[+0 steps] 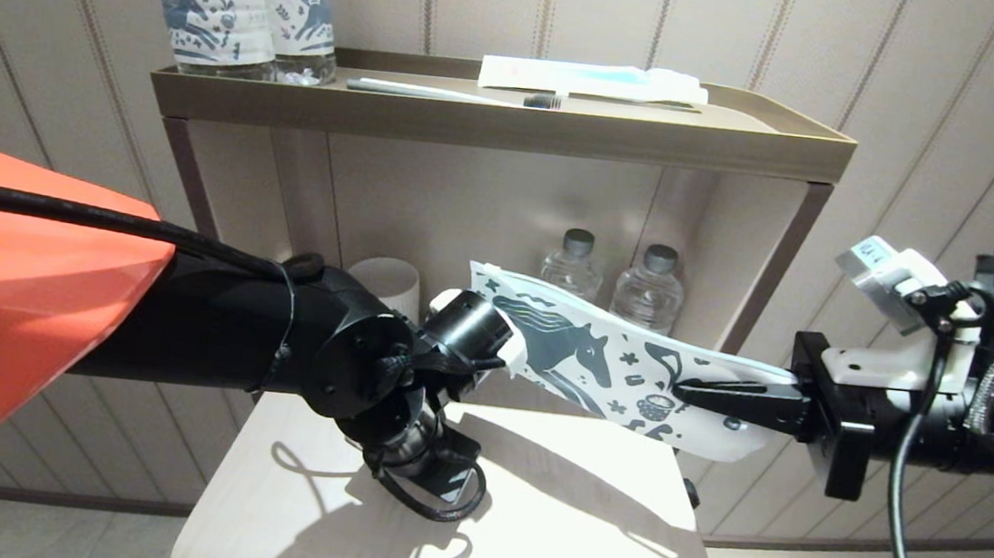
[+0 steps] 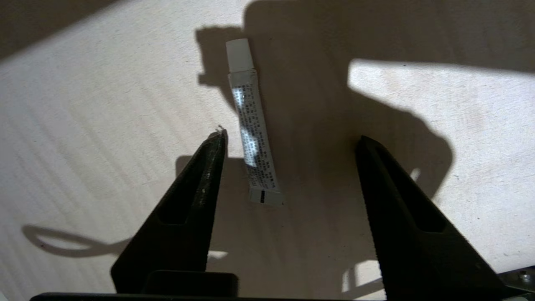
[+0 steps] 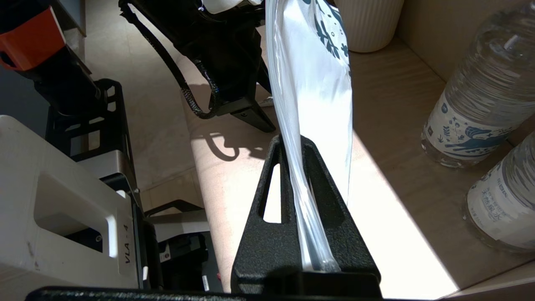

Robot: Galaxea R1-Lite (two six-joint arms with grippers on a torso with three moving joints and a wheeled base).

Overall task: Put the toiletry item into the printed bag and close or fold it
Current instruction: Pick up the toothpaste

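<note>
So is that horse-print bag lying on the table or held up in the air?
Held up. The right gripper is shut on one end of the bag, which hangs above the table.

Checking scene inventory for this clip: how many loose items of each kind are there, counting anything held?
Bottles: 4
Toothbrush: 1
Flat packet: 1
Cup: 1
Printed bag: 1
Small tube: 1
Total: 9
</note>
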